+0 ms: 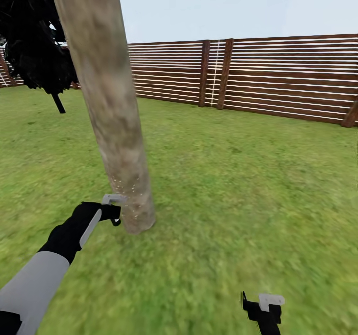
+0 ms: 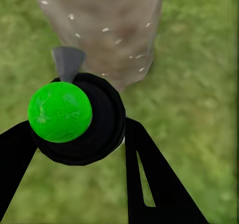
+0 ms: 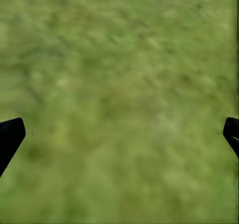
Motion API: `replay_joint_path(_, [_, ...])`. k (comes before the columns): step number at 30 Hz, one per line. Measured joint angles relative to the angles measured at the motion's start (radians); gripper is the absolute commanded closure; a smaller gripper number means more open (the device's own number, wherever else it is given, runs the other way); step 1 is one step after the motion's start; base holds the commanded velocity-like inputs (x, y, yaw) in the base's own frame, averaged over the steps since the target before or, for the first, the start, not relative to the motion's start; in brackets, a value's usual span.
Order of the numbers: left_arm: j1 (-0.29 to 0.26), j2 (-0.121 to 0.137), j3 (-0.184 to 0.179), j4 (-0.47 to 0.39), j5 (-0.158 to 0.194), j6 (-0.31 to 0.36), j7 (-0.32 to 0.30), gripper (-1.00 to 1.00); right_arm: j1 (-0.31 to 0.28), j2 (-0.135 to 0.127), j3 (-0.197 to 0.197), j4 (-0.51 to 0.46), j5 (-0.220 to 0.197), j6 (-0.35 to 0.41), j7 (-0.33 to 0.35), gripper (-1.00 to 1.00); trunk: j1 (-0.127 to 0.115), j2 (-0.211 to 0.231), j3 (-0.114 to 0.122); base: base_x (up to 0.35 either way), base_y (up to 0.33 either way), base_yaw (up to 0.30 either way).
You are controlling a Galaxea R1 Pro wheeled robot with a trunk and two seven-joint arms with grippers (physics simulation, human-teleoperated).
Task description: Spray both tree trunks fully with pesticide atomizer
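The left gripper (image 2: 74,149), fingers clamped on the pesticide atomizer (image 2: 74,117), should sweep higher up the speckled tree trunk (image 1: 107,101); right gripper (image 3: 119,134) fingers stand apart.

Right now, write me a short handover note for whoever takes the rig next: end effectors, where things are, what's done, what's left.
Left end effector: shut on the pesticide atomizer, nozzle aimed at the base of the tree trunk.
Right end effector: open, holding nothing, over the grass.
Done: atomizer is picked up; pale pesticide specks dot the lower trunk.
Left: specks show low down on the near side, so coverage looks partial; keep spraying this trunk, then do the second tree.
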Motion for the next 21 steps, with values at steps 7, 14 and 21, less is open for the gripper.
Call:
replay_joint_path(7, [0.017, -0.002, -0.001, -0.022, 0.010, 0.037, 0.004, 1.00, 0.000, 0.000, 0.001, 0.000, 0.001, 0.000, 0.000, -1.00, 0.000, 0.000, 0.000, 0.000, -0.275, 0.000])
replay_joint_path(14, [0.061, 0.006, 0.010, -0.013, 0.010, 0.034, 0.008, 1.00, 0.000, 0.002, 0.004, 0.000, 0.002, 0.000, 0.002, -1.00, 0.000, 0.000, 0.000, 0.033, -0.275, 0.003])
replay_joint_path(21, [0.063, 0.000, 0.020, -0.006, 0.012, 0.033, 0.011, 1.00, 0.000, 0.003, 0.005, 0.000, 0.003, 0.000, 0.002, -1.00, 0.000, 0.000, 0.000, 0.132, -0.275, 0.220])
